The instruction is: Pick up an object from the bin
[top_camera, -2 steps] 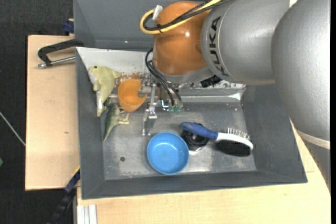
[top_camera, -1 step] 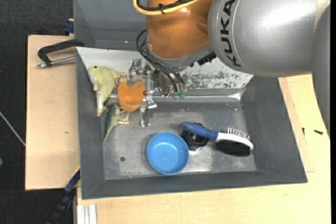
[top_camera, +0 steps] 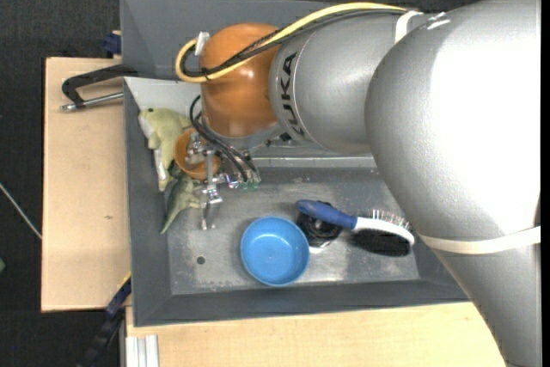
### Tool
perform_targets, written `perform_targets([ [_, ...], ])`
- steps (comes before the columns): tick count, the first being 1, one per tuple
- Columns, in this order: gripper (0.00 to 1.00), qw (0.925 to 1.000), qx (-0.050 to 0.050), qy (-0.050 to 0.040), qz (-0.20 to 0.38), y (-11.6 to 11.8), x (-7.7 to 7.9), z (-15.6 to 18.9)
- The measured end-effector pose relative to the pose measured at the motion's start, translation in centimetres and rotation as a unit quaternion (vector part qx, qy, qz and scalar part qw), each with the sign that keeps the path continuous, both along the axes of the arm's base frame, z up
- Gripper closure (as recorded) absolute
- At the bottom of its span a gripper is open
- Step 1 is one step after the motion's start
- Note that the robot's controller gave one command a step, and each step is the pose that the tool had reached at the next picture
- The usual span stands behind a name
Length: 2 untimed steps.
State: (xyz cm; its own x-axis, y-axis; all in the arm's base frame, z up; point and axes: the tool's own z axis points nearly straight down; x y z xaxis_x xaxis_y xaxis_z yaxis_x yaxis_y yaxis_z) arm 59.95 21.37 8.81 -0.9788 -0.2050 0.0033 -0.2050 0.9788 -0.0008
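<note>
Currently the gripper (top_camera: 207, 200) hangs low near the left wall of the bin (top_camera: 193, 271), right over a green and pale-yellow toy figure (top_camera: 176, 193) that lies lengthwise along that wall. Whether the claw is released or clenched cannot be told, since the orange wrist cover (top_camera: 236, 90) and its cables crowd it. The step in hand is probably closing on the toy. To do it well, the claw should straddle the figure's narrow body across its length and stay clear of the wall. A blue bowl (top_camera: 273, 251) and a blue-handled brush (top_camera: 352, 223) lie well apart from it.
</note>
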Motion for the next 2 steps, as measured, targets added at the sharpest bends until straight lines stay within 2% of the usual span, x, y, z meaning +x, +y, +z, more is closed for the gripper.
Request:
perform_targets([
  [1,1.00,1.0000,0.000,-0.0047,-0.001,-0.2,0.3,0.7],
  [2,1.00,1.0000,0.003,-0.0079,0.003,0.8,-0.1,12.8],
])
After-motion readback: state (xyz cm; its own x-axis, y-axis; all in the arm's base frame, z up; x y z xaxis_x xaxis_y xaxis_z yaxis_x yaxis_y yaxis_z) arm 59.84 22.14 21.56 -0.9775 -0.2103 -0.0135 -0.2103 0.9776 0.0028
